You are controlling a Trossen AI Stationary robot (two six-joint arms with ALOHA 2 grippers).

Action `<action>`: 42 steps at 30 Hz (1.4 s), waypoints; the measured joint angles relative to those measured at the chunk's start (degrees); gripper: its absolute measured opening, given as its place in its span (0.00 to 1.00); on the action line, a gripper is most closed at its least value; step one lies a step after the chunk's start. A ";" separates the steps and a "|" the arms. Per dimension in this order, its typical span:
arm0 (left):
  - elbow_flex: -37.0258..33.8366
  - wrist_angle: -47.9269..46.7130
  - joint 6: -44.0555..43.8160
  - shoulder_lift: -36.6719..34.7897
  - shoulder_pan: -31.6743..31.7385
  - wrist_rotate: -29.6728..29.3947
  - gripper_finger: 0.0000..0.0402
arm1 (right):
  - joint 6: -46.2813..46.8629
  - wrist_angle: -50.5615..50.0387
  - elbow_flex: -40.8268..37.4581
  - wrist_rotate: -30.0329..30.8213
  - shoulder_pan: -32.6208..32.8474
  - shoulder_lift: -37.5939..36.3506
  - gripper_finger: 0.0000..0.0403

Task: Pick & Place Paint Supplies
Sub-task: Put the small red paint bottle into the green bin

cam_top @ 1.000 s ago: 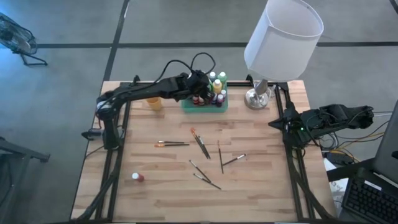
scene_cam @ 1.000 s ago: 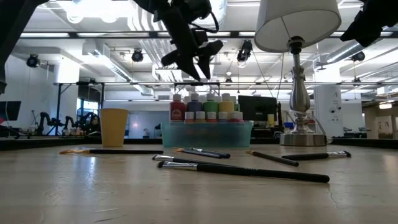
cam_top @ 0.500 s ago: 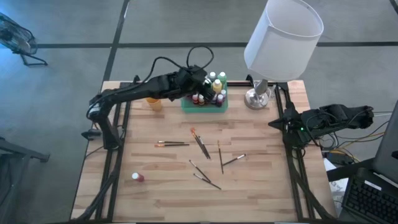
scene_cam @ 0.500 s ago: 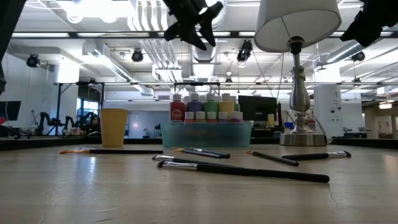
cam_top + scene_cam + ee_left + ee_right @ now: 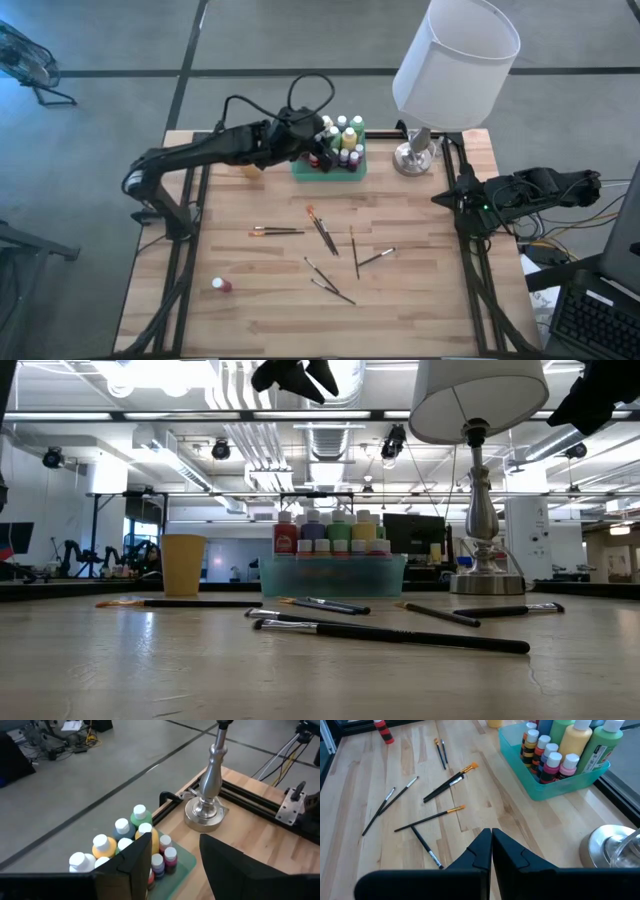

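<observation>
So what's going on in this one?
The left tool hangs open and empty above the green plastic tray packed with small paint bottles at the table's far edge. Thin dark-handled paintbrushes lie scattered mid-table, and one small red bottle lies alone near the front. The right tool waits shut at the right edge.

Paint bottles (image 5: 340,143) upright together, brushes (image 5: 325,238) scattered, red bottle (image 5: 221,285) lying apart
</observation>
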 joint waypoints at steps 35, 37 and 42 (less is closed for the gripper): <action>-0.13 -15.02 -3.63 -1.06 -16.75 -14.32 0.43 | 0.00 0.00 0.00 0.00 0.02 0.00 0.02; -0.13 -16.28 -4.92 -1.06 -18.13 -14.94 0.43 | 0.00 0.00 0.00 0.00 0.00 0.02 0.02; -0.15 -21.05 -9.75 -1.06 -21.95 -16.96 0.43 | 0.00 0.00 0.00 0.00 0.01 0.02 0.02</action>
